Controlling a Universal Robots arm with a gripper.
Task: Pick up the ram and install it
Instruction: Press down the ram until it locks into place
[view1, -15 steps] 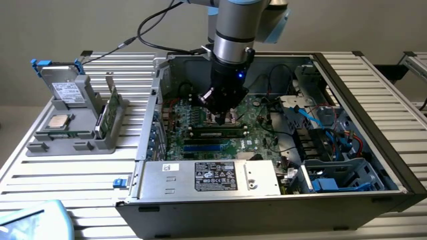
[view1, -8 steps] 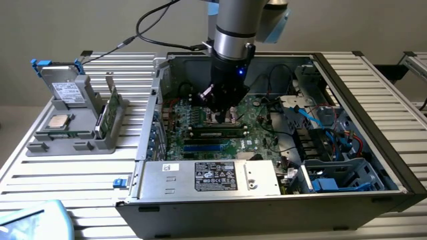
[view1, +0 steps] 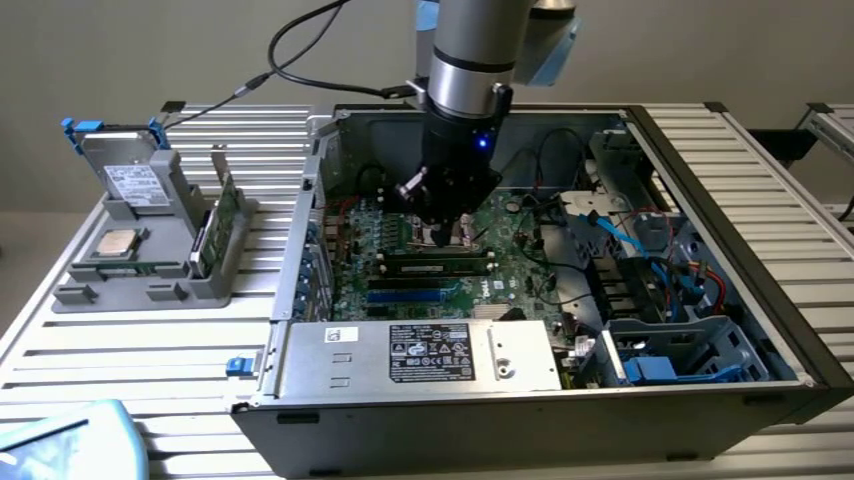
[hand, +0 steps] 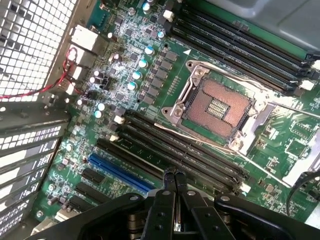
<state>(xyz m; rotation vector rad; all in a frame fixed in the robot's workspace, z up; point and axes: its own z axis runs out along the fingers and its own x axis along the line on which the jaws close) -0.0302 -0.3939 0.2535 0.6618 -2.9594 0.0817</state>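
In the exterior view, the ram (view1: 430, 266) appears as a long dark stick with a pale label, standing in a memory slot on the green motherboard (view1: 521, 285) inside the open computer case (view1: 747, 300). My gripper (view1: 442, 236) hangs just behind the ram, low over the board. In the wrist view its two black fingers (hand: 165, 200) are pressed together, and the gripper (hand: 174, 176) is shut with nothing between them. It sits over the row of black memory slots (hand: 190, 150). From this view I cannot tell which slot holds the ram.
An open processor socket (hand: 215, 105) lies beside the slots, and a blue slot (hand: 117, 171) on their other side. A power supply (view1: 420, 355) fills the case front. On the exterior view's left, a grey holder (view1: 147, 285) carries a green bracketed card (view1: 203, 240), a silver chip (view1: 120, 243) and a drive (view1: 134, 180).
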